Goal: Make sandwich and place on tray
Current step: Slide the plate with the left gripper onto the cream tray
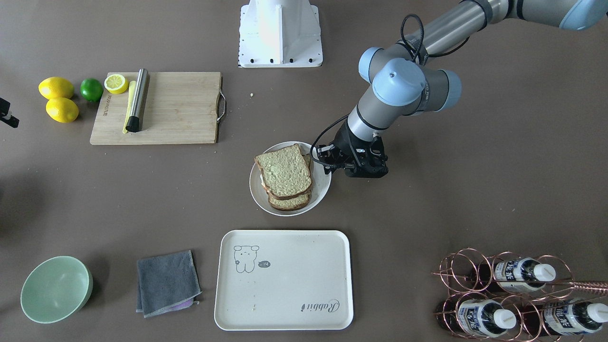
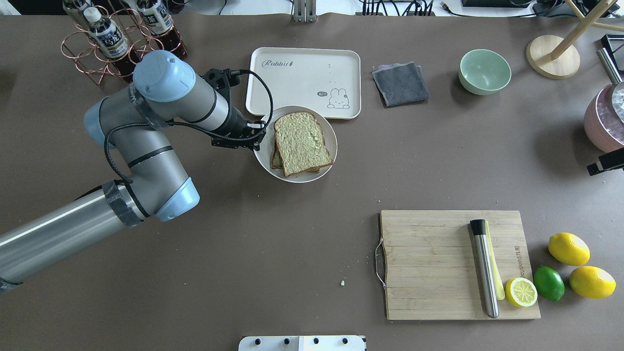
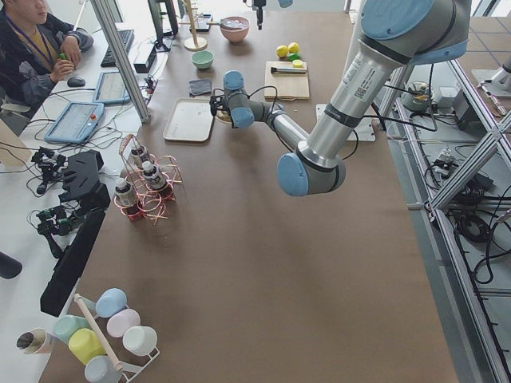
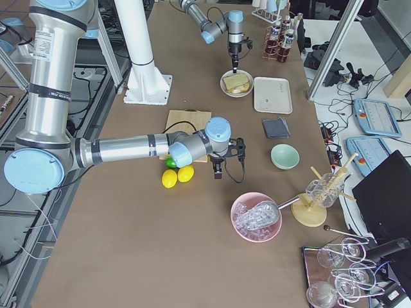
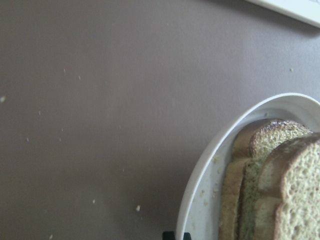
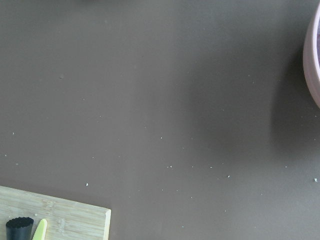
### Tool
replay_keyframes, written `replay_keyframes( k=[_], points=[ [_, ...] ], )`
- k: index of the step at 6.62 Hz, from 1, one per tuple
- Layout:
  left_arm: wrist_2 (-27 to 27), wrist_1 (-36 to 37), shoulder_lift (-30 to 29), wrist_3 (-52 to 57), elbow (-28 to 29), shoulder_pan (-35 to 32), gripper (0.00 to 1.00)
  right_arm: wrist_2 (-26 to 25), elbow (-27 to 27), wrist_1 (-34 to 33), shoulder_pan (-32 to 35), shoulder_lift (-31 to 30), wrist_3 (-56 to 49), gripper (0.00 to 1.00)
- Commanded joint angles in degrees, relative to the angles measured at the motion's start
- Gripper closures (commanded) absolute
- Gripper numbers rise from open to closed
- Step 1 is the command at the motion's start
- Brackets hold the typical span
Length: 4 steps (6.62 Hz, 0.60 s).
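The left claw [image 2: 262, 135], narrow, pinches the rim of the plate [image 2: 265, 162] under the sandwich [image 2: 302, 144]; whether the right claw [image 4: 218, 172] is wide or narrow cannot be told.

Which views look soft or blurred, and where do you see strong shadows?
Left wrist view: soft, the sandwich and plate rim slightly blurred. Right wrist view: dim, a dark shadow beside the pink bowl. Front-facing view: sharp, even light.

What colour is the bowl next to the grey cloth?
The bowl is pale green; the front-facing view shows it best.
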Motion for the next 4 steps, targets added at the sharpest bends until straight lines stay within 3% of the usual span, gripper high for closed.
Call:
replay_keyframes(
  k=[1, 2, 4],
  points=[
    [-2.8, -5.5, -8.9, 0.3, 15.4, -3.8, 1.0, -0.4, 0.7, 0.2, 0.3, -0.1, -0.1, 0.0],
    [-2.8, -5.6, -16.2, 0.4, 24.7, -4.4, 1.0, -0.4, 1.6, 0.2, 0.3, -0.5, 0.0, 0.0],
    [-2.4, -11.8, -22.1, 0.8, 36.9, -5.5, 1.0, -0.8, 1.6, 0.2, 0.3, -0.4, 0.0, 0.0]
  ],
)
